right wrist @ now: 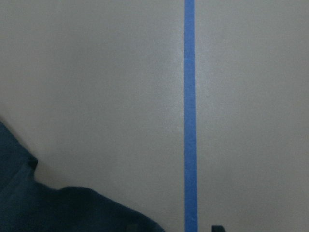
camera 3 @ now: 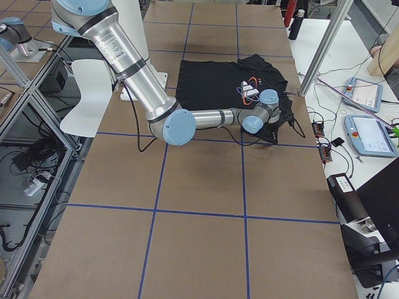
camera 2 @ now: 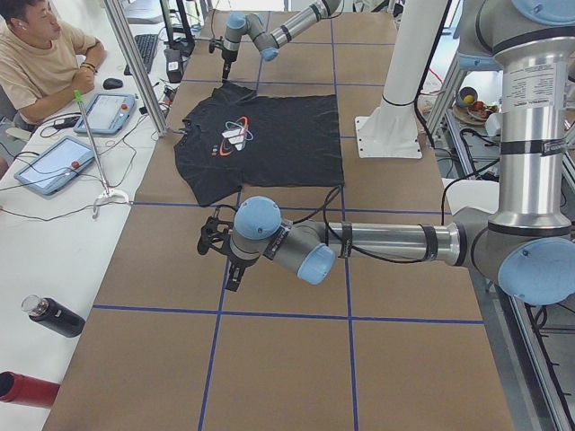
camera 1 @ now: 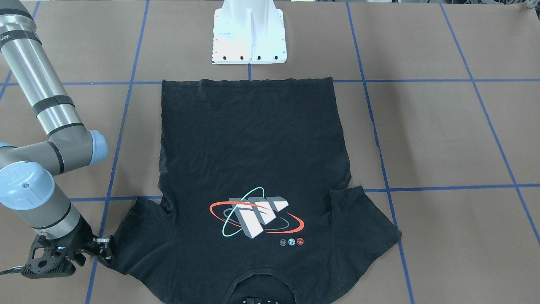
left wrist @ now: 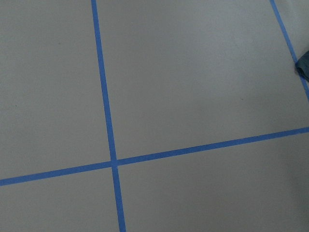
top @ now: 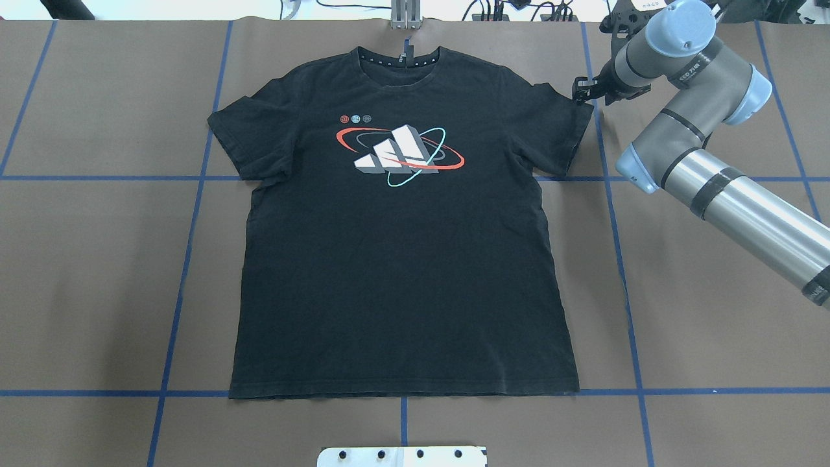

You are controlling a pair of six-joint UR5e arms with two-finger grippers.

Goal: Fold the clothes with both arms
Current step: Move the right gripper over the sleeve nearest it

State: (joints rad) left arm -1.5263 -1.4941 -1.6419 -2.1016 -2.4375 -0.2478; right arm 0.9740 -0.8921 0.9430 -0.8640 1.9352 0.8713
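The black T-shirt [camera 1: 253, 160] lies flat and spread out, print up, collar away from the robot's base; it also shows in the overhead view [top: 402, 259] and both side views [camera 2: 260, 144] [camera 3: 218, 78]. My right gripper [camera 1: 103, 249] [top: 579, 91] is low at the outer edge of the shirt's right-hand sleeve, jaws apart, holding nothing that I can see. The right wrist view shows that sleeve's edge [right wrist: 48, 208] beside a blue tape line. My left gripper [camera 2: 229, 274] hangs over bare table off the shirt's left side; I cannot tell whether it is open.
The white pedestal base [camera 1: 249, 33] stands just beyond the shirt's hem. Blue tape lines [top: 188, 246] grid the brown table. An operator [camera 2: 36, 54], tablets and a dark bottle [camera 2: 54, 316] sit along the far side. A slim pole [camera 2: 94, 144] stands there.
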